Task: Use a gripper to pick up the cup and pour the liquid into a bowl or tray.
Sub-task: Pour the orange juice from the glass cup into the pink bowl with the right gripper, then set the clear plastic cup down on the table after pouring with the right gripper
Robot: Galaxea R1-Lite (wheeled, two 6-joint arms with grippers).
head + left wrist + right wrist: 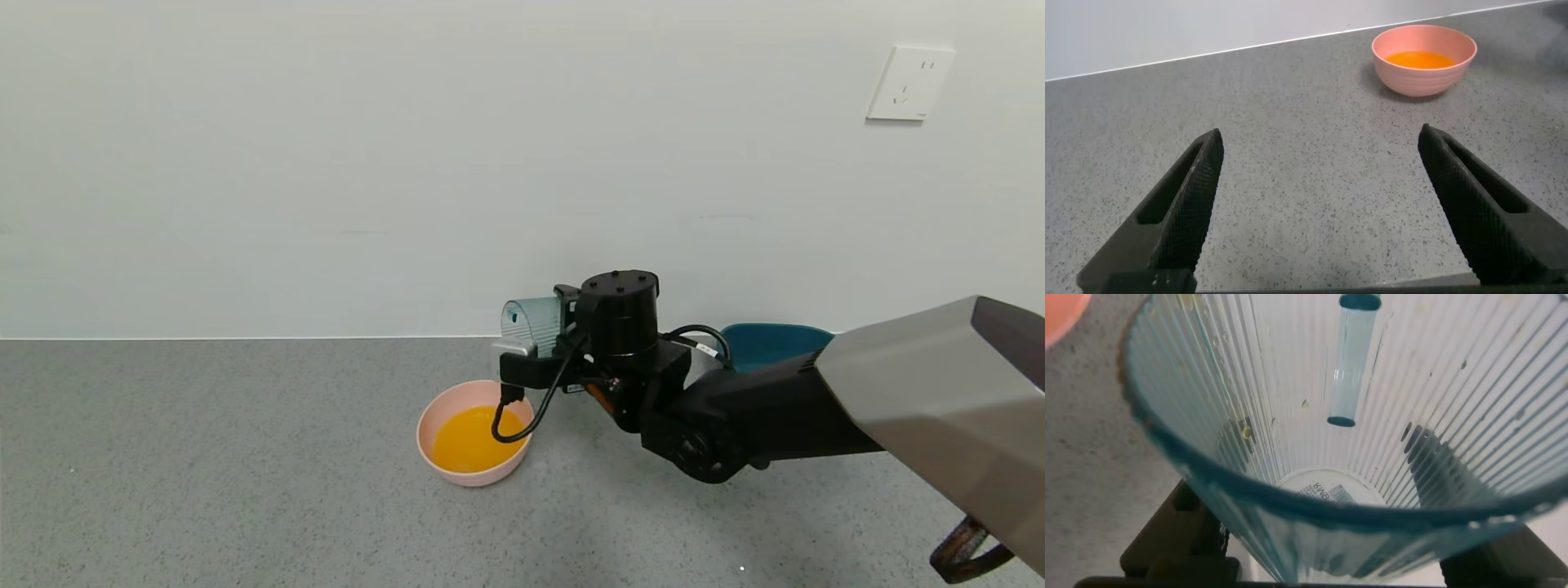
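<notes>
My right gripper (562, 320) is shut on the cup (531, 325), a ribbed blue-green tumbler held tipped on its side just above the far rim of the pink bowl (426, 425). The orange liquid (469, 441) lies in the bowl. In the right wrist view the cup (1355, 392) fills the frame and looks empty apart from a few specks, with dark fingers (1167, 539) at its sides. My left gripper (1320, 135) hangs open over bare table, well away from the bowl (1425, 77) and its liquid (1421, 59).
A dark teal tray (771, 343) sits behind my right arm by the wall. The grey speckled table (245, 490) runs back to a white wall with a socket (909, 83). A black cable loops from the right wrist over the bowl.
</notes>
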